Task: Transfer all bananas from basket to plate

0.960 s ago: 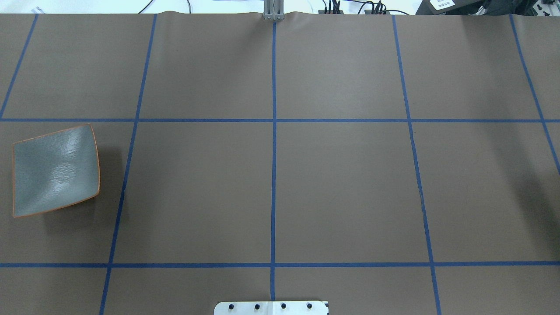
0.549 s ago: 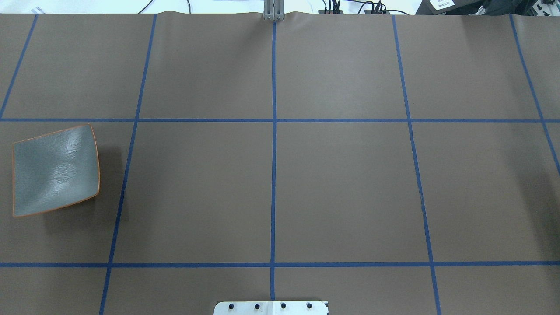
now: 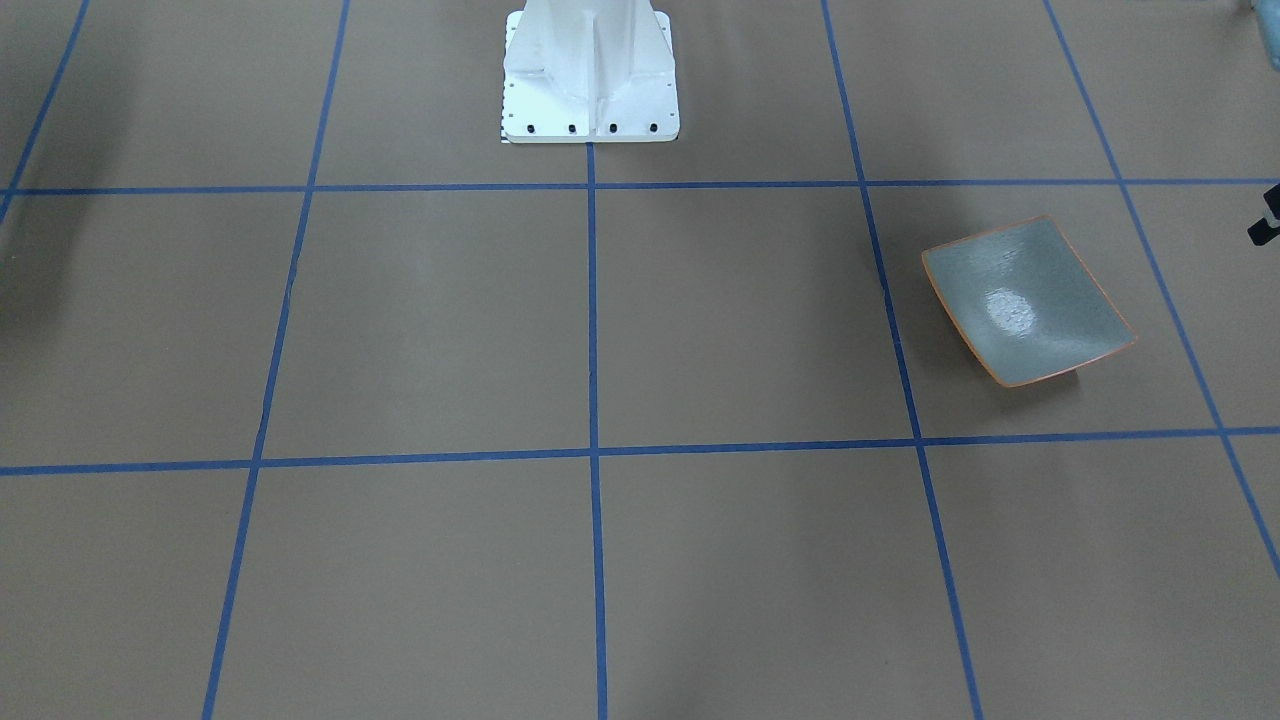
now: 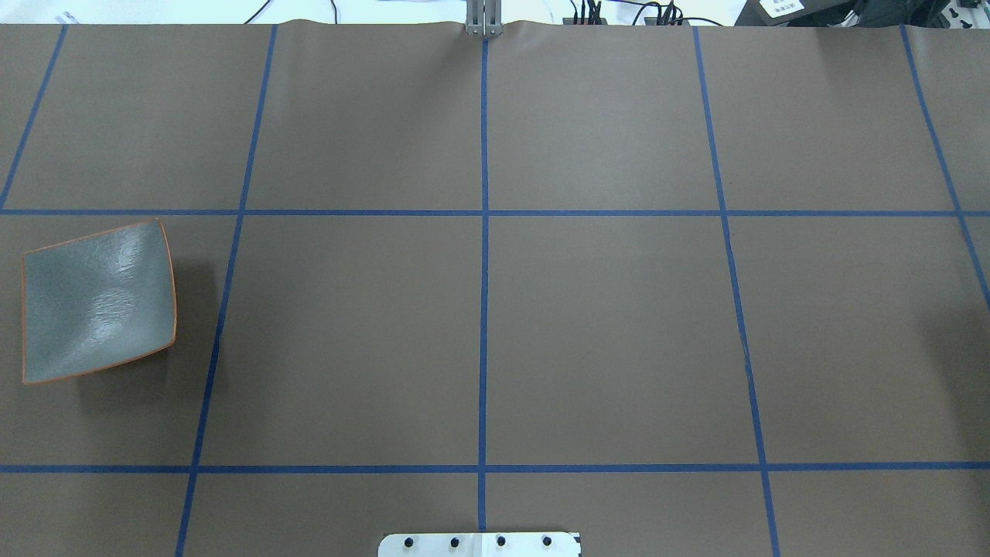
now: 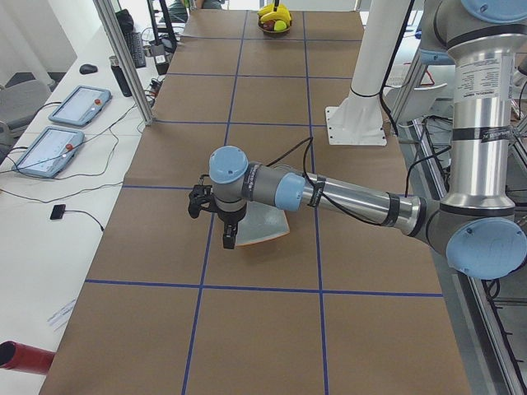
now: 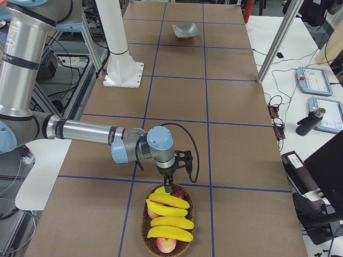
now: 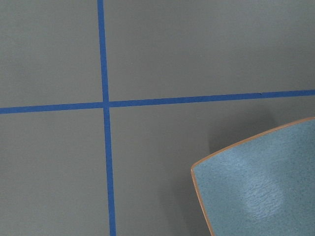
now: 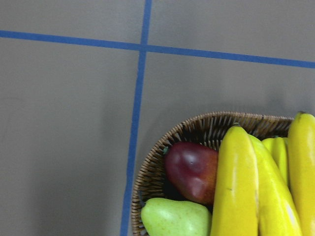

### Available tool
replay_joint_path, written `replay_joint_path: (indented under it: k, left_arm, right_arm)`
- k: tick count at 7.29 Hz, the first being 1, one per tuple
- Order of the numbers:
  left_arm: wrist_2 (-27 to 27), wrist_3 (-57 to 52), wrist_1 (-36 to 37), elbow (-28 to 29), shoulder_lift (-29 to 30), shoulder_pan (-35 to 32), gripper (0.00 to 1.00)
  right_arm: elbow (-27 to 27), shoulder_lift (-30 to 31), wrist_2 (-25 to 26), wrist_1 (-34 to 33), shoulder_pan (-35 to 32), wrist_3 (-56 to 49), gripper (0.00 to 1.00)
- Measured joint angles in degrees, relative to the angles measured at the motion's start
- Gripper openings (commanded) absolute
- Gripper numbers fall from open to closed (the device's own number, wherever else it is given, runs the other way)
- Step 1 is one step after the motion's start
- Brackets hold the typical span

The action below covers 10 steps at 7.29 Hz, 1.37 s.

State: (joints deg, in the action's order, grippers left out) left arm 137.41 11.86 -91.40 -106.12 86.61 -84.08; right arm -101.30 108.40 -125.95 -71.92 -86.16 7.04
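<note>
Several yellow bananas [image 6: 170,215] lie in a woven basket [image 6: 144,214] at the table's right end; the right wrist view shows them [image 8: 246,187] close below. My right gripper [image 6: 170,183] hangs just over the basket's rim; I cannot tell if it is open or shut. The grey-green plate [image 4: 97,302] with an orange rim sits empty at the table's left end, also in the front view [image 3: 1025,300] and left wrist view [image 7: 266,187]. My left gripper [image 5: 228,239] hovers over the plate's [image 5: 268,224] edge; I cannot tell its state.
A red pear [image 8: 193,169] and a green pear [image 8: 176,219] lie in the basket [image 8: 157,157] beside the bananas. The white robot base [image 3: 590,70] stands at mid-table. Tablets and cables [image 5: 62,140] lie off the table's far side.
The plate has not moved. Only a faint shadow at the right edge of the overhead view has shifted.
</note>
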Motion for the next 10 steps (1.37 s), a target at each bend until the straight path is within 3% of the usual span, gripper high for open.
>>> replay_joint_path:
  k: [4, 10]
  left_arm:
    - [-0.1, 1.4, -1.8, 0.0, -0.4, 0.1, 1.0]
    - [0.0, 1.6, -1.9, 0.0, -0.5, 0.1, 1.0]
  right_arm:
    - [1.4, -6.0, 7.4, -12.2, 4.6, 1.2, 0.85]
    - [5.4, -6.8, 10.7, -13.3, 9.4, 0.7, 0.75]
